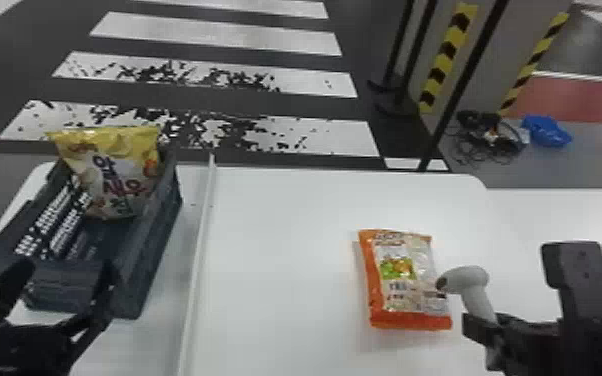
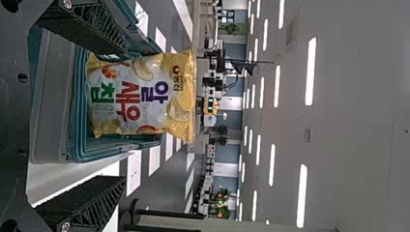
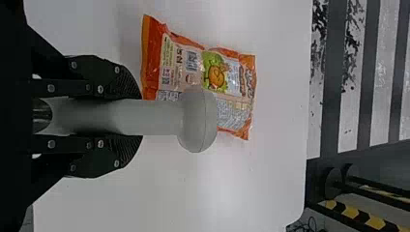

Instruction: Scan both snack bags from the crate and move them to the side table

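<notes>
Pinching the grey scanner (image 1: 471,280) by its handle in the right gripper (image 1: 490,322), at 4 o'clock in the head view, with 1 black finger on each side. Pointing the rounded head of the scanner towards the orange snack bag (image 1: 397,280), near its 3 o'clock edge. Cannot tell if touching.

Also at 4 o'clock, to see the orange snack bag lying flat on the white table (image 1: 285,225), with the small printed labels turned up.

At 8 o'clock, holding nothing in the left gripper (image 1: 65,270), with its 2 fingers spread wide apart, over the near end of the dark crate (image 1: 150,250). In the left wrist view, to see the yellow snack bag (image 2: 140,96) ahead of these 2 fingers.

At 9 o'clock, to find the yellow snack bag standing upright inside the far part of the crate, with its top above the rim.

Between the crate and the orange snack bag, to notice 1 pale strip (image 1: 199,260) along the table. Farther, at 2 o'clock on the floor, 1 blue bundle (image 1: 547,131) beside black cables (image 1: 487,135).
</notes>
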Motion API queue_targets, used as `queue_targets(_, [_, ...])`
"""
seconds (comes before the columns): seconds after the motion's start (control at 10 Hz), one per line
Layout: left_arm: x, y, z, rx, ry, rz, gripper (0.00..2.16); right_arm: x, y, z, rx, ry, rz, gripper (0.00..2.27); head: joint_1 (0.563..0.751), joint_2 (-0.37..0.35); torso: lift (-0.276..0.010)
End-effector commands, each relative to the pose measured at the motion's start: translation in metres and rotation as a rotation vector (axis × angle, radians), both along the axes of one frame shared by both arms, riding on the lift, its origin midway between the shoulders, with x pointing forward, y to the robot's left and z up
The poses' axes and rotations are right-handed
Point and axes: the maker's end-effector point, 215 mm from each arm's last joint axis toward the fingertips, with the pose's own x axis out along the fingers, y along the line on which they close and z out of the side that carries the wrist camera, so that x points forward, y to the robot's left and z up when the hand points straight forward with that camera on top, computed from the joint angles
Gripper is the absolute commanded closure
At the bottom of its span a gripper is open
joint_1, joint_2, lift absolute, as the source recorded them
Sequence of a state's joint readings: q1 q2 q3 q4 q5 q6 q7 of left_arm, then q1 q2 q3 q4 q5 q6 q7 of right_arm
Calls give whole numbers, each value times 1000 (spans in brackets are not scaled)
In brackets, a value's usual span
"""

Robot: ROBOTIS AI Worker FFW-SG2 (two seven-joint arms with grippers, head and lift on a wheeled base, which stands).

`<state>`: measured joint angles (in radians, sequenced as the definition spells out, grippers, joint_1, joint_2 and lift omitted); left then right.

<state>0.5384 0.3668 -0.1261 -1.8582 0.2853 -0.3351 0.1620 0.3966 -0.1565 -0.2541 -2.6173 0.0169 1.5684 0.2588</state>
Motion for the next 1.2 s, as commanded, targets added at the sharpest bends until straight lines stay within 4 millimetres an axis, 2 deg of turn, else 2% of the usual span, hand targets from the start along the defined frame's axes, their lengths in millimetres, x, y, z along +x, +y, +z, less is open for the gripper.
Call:
queue_targets(0.0, [0, 0, -1, 1, 2, -2, 66, 2, 24, 3, 3, -9, 39, 2233, 695, -119, -99])
queue_targets(0.3, [0, 3, -2, -1, 3, 2, 66, 6, 60, -2, -10, -3, 93, 2233, 695, -57, -99])
queue_targets(0.4, [0, 3, -2, -2, 2, 1, 66, 7, 66, -5, -21, 1, 103, 2233, 695, -33, -99])
queue_targets(0.8, [0, 7, 0, 1, -2, 4, 66, 10, 73, -28, -29, 52, 114, 2233, 695, 3, -99])
queue_targets(1.1, [1, 8, 1, 3, -3, 6, 66, 25, 73, -24, -38, 18, 126, 2233, 695, 6, -99])
